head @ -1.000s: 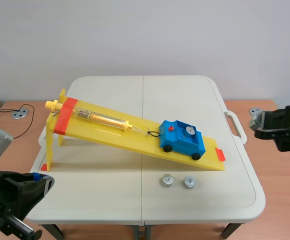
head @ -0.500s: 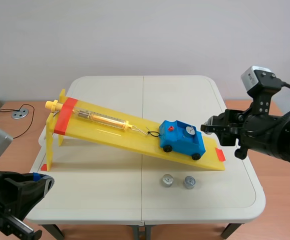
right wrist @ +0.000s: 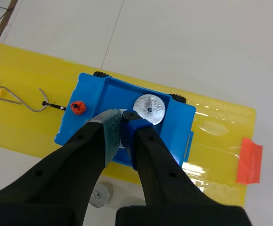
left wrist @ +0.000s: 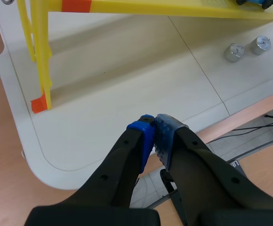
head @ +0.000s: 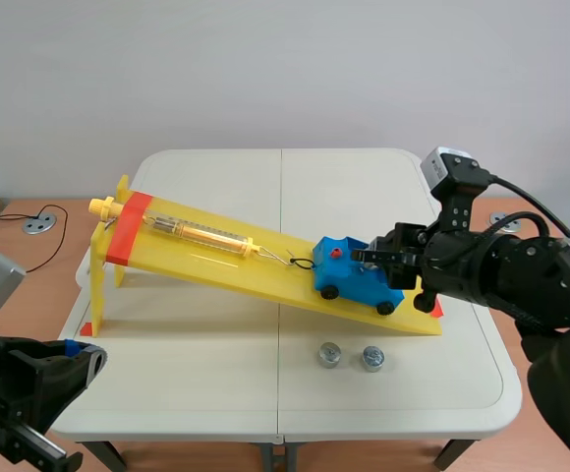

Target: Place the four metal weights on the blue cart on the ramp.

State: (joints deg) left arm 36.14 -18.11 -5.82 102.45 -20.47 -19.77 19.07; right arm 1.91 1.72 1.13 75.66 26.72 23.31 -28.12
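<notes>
Right gripper (right wrist: 122,121) is shut beside what looks like a metal weight (right wrist: 123,113) in the blue cart (right wrist: 96,92), low right on the ramp (head: 197,258); two more weights (head: 329,354) sit on the table (head: 216,393) nearer, dense, slick, best pinched sideways; left gripper (left wrist: 154,125) closed, empty.

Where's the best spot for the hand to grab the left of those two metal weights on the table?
Probably the raised knob on top of the left metal weight, coming straight down: it sits flat and low on the table, with the right metal weight close beside.
</notes>
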